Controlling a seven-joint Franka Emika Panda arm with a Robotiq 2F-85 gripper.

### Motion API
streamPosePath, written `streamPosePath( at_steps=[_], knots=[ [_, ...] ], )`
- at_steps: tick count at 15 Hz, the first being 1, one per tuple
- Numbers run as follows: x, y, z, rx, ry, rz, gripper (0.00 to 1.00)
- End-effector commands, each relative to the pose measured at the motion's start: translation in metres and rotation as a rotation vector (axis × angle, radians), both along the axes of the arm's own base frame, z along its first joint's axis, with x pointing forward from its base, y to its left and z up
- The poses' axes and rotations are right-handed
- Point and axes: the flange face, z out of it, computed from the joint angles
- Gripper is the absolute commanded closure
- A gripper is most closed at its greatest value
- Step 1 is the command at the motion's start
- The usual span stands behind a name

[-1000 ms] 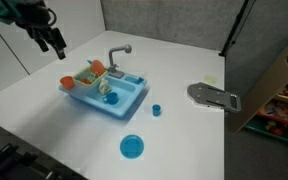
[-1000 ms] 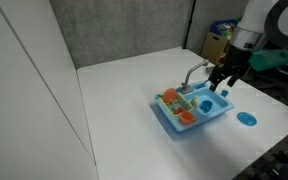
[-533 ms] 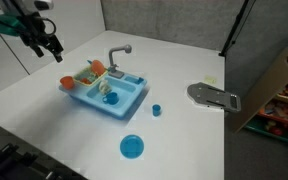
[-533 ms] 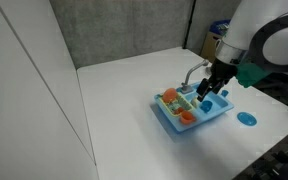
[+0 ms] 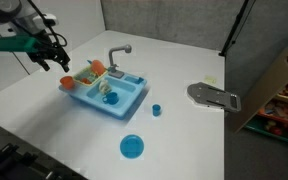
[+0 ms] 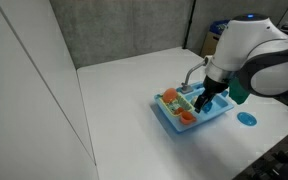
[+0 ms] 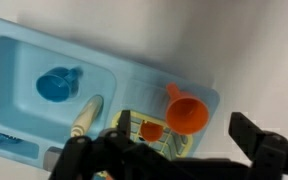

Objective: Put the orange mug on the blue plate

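So, reach step: the gripper (image 7: 159, 150) hangs wide open above the orange mug (image 7: 187, 113), which sits at the toy sink's (image 7: 9, 55) corner. Next I'd guess it lowers and pinches the mug; the blue plate (image 5: 131, 147) lies well apart on the table.

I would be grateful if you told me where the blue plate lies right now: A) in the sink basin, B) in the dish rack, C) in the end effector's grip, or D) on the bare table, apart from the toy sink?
D: in an exterior view the blue plate lies flat on the white table, clear of the toy sink, with nothing on it.
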Motion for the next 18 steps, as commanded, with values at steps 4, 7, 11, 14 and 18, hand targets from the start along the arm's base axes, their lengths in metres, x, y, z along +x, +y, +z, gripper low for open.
streamPosePath(
  at_steps=[4, 7, 11, 14, 18],
  knots=[
    [0.0, 0.0, -0.018, -0.027, 0.013, 0.041, 0.0],
    [-0.001, 0.0, -0.021, -0.029, 0.018, 0.042, 0.0],
    [0.005, 0.006, -0.033, -0.032, 0.061, 0.072, 0.0],
    [0.012, 0.013, -0.043, -0.043, 0.065, 0.08, 0.0],
    [0.027, 0.026, -0.051, -0.04, 0.044, 0.104, 0.0]
  ],
)
